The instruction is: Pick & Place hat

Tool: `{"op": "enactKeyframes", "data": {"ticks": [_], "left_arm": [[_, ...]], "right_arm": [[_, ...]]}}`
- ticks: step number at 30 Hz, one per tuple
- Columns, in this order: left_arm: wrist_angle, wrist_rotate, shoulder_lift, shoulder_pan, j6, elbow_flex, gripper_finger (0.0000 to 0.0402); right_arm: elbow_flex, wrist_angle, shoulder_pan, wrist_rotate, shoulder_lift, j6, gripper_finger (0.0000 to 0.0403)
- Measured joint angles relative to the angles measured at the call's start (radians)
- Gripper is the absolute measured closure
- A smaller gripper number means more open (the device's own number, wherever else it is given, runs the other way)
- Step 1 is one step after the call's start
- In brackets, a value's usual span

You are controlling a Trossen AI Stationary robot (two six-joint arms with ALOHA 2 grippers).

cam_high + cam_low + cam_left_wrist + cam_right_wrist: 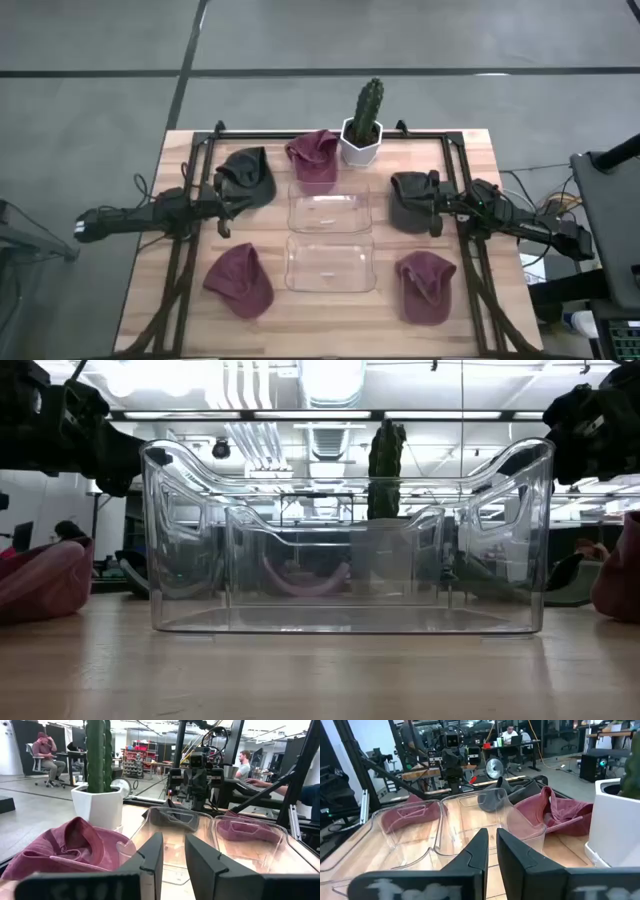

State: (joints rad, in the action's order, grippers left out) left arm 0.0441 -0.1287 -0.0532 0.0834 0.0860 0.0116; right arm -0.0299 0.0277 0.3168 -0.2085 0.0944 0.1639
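Table: a pale wooden table [320, 310] with a dark frame along its edges, seen from straight above.

Hats: five caps lie on the wood, none of them in a bin.
- dark grey cap [248, 175]: on the left side, below the tip of the left arm.
- second grey cap [410, 200]: on the right side, just in front of the right arm's tip.
- maroon cap [313, 153]: at the far edge, just beside the cactus pot and touching the far bin's rim.
- near-left maroon cap [240, 280]: beside the near bin, apart from it.
- near-right maroon cap [426, 287]: on the other side of the near bin.

Bins: two clear plastic bins in the middle, far bin [328, 211] and near bin [330, 263], standing one behind the other, nearly touching.

Cactus: a tall green cactus [368, 108] in a white pot [360, 146] at the far edge.

Left gripper [172, 847]: held well above the table on the left, pointing toward the bins; its two dark fingers stand a narrow gap apart with nothing between them.

Right gripper [491, 842]: raised on the right, facing the bins; fingers nearly together, only a thin slit showing, holding nothing.

Room: people sit at desks beyond the table.
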Motion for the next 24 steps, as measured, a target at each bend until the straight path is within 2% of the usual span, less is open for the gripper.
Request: {"op": "enactKeyframes", "data": {"ticks": [14, 18, 20, 24], "left_arm": [[0.0, 0.0, 0.0, 0.0, -0.005, 0.0, 0.0328], [0.0, 0.0, 0.0, 0.0, -0.005, 0.0, 0.0328], [0.0, 0.0, 0.0, 0.0, -0.005, 0.0, 0.0328], [0.0, 0.0, 0.0, 0.0, -0.001, 0.0, 0.0328]], "right_arm": [[-0.002, 0.008, 0.0, 0.001, 0.0, -0.023, 0.0369], [-0.077, -0.024, 0.0, 0.011, 0.01, -0.045, 0.0369], [-0.167, -0.123, 0.0, 0.062, 0.032, -0.048, 0.0369], [-0.409, -0.484, 0.0, 0.241, 0.145, -0.033, 0.0369]]}}
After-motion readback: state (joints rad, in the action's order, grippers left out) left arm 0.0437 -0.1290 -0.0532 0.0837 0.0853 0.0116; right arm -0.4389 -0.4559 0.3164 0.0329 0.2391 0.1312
